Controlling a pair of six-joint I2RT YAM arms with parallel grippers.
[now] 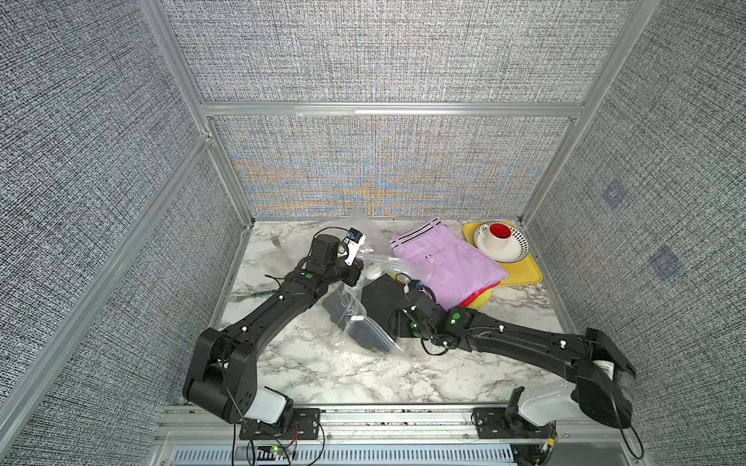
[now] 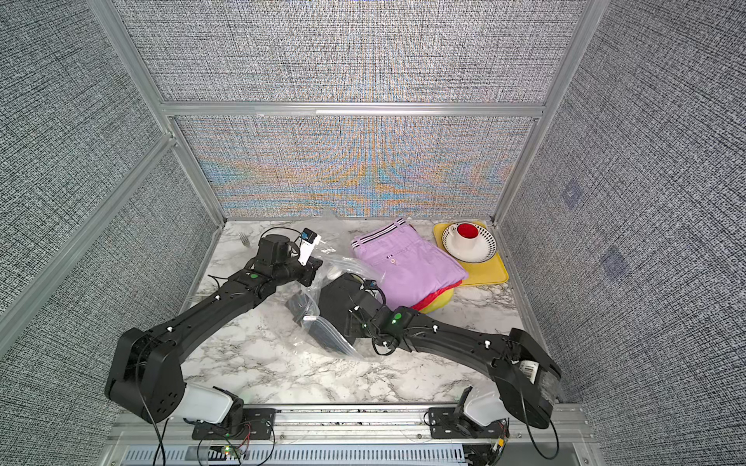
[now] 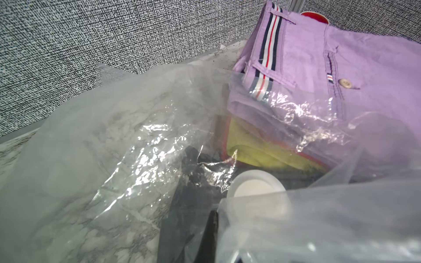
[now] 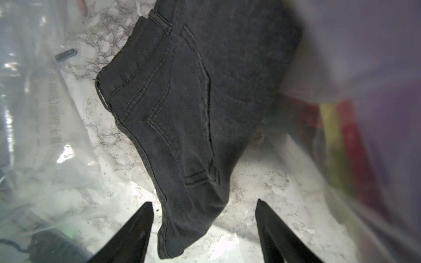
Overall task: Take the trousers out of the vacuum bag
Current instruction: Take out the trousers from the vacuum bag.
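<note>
Shows right jaws released, straddling dark denim trousers on the surface, at eight o'clock of the lilac-topped stack. Shows left jaws clenched amid vacuum bag film at ten o'clock; cannot tell on what.

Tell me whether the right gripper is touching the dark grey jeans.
Apart. The right wrist view shows the right gripper open, its fingers either side of the dark grey jeans, with the marble table showing in both gaps.

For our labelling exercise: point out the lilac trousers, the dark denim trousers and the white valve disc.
lilac trousers (image 1: 448,264): a top view, middle of folded top.
dark denim trousers (image 4: 189,102): right wrist view, back pocket.
white valve disc (image 3: 254,187): left wrist view, flat centre.
</note>
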